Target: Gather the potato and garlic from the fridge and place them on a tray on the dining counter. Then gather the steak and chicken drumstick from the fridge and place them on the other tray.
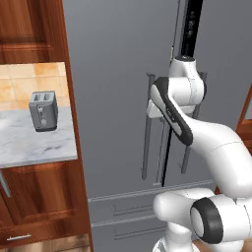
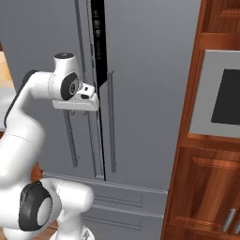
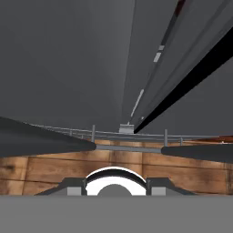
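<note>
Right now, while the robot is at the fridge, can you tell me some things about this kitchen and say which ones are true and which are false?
1. There is a dark gap between the two doors of the fridge. True.
2. The toaster is bright red. False: it is grey.
3. The toaster stands on a marble counter to the left of the fridge. True.
4. The fridge's bottom drawers are pulled out. False: they sit flush and closed.
5. The robot's arm reaches up to the fridge's long handles. True.
</note>
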